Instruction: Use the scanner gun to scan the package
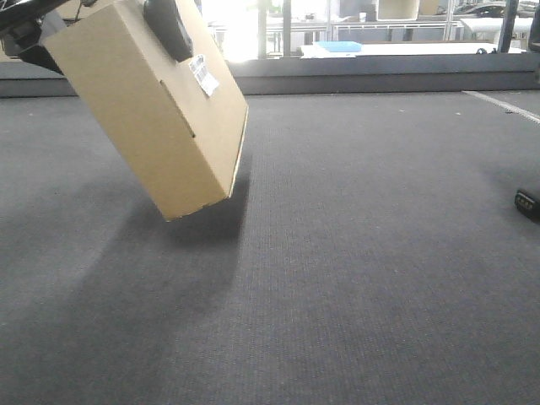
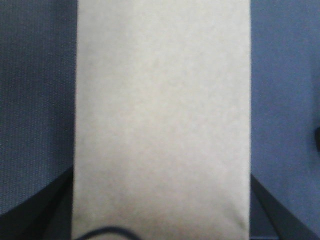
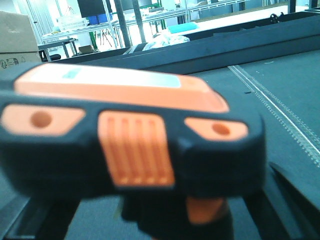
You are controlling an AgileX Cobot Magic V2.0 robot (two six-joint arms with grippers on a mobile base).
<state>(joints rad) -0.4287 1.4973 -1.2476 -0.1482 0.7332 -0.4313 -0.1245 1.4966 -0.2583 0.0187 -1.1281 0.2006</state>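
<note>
Hanging tilted above the grey tabletop (image 1: 380,270), the package (image 1: 152,126) is clamped in the left jaws. The scanner gun (image 3: 130,145) fills the right wrist view; whether the right jaws grip it, I cannot tell.

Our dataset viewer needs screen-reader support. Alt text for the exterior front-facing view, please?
A flat rectangular tan cardboard package with a small white label tilts over a dark grey textured surface, clamped at its top between dark robot fingers, its shadow beneath. A small black object pokes in at the right edge.
</note>
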